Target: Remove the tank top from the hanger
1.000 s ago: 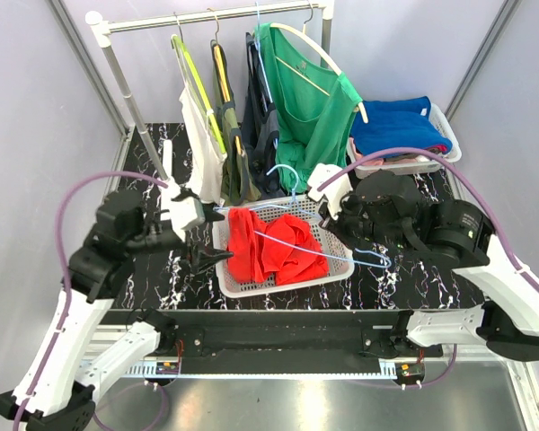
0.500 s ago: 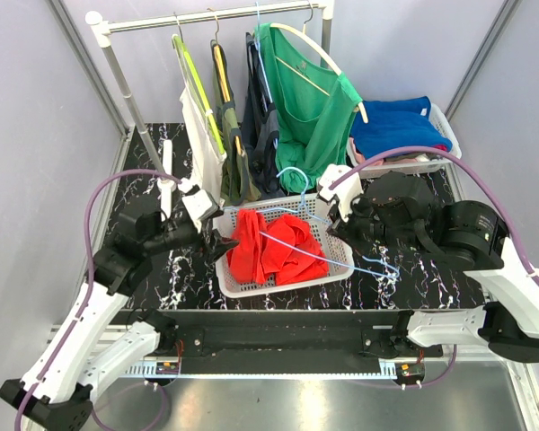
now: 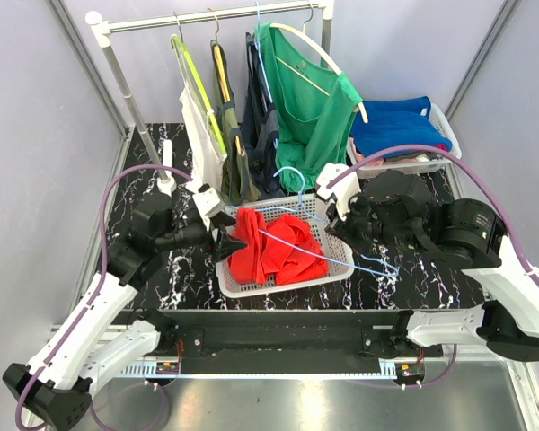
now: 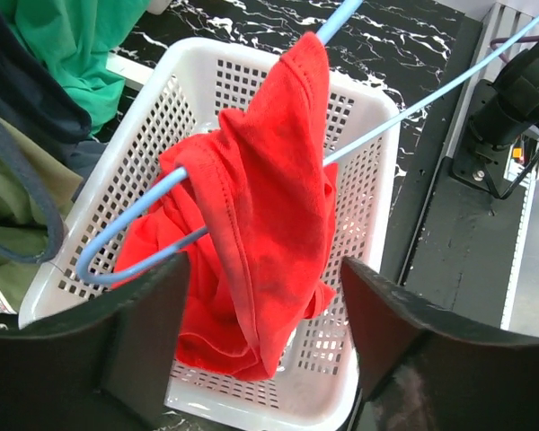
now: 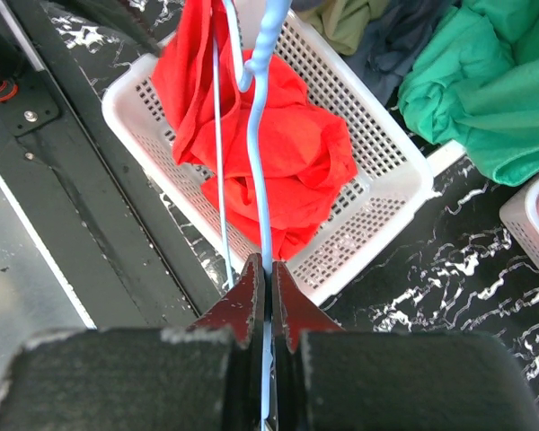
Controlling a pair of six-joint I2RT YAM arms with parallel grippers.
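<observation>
A red tank top (image 3: 268,247) hangs on a light blue wire hanger (image 3: 296,241) over the white mesh basket (image 3: 334,269). Part of the cloth lies bunched in the basket. In the left wrist view the tank top (image 4: 260,206) drapes over the hanger's end loop (image 4: 117,247). My left gripper (image 3: 226,246) is open at the basket's left side, its fingers (image 4: 404,332) apart on either side of the cloth. My right gripper (image 5: 269,287) is shut on the hanger's wire (image 5: 262,180) at the basket's right side (image 3: 328,220).
A clothes rail (image 3: 207,16) at the back holds several hung garments, among them a green top (image 3: 313,99). A white bin (image 3: 431,162) of blue cloth stands at the back right. The table is black marble (image 3: 404,269).
My left gripper has moved right and forward to the basket's left rim, close against the red tank top. The hanger has shifted slightly in my right gripper.
</observation>
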